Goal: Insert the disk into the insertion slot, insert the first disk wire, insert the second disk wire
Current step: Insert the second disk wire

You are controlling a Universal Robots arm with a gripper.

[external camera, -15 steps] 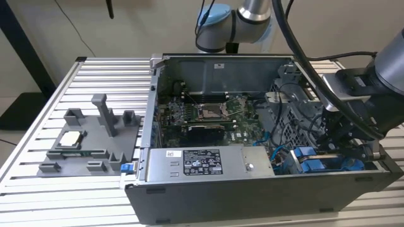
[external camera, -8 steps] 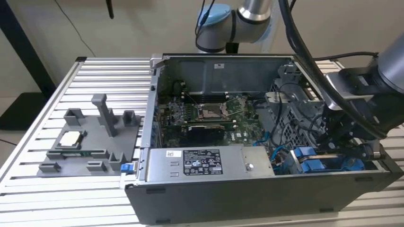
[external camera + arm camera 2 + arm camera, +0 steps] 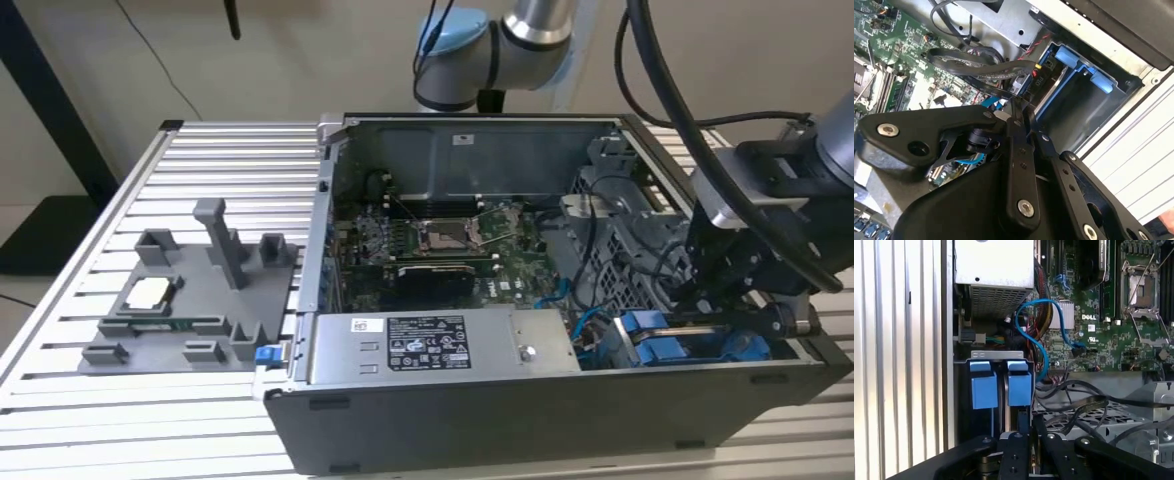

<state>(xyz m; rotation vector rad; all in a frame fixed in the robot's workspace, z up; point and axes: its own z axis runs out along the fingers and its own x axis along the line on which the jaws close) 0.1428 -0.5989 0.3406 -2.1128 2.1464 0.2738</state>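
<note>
gripper [image 3: 1021,112] in case [image 3: 534,440] corner by cage | jaws pressed together on a dark wire [image 3: 979,70] at the plug | disk [image 3: 1079,112] seated in slot [image 3: 999,390], 2 blue tabs showing | risk: plug misaligned, wire could buckle or slip

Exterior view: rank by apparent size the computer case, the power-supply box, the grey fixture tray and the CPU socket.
Largest to smallest as they look:
1. computer case
2. grey fixture tray, though it looks close to the power-supply box, so this pair is unsure
3. power-supply box
4. CPU socket
</note>
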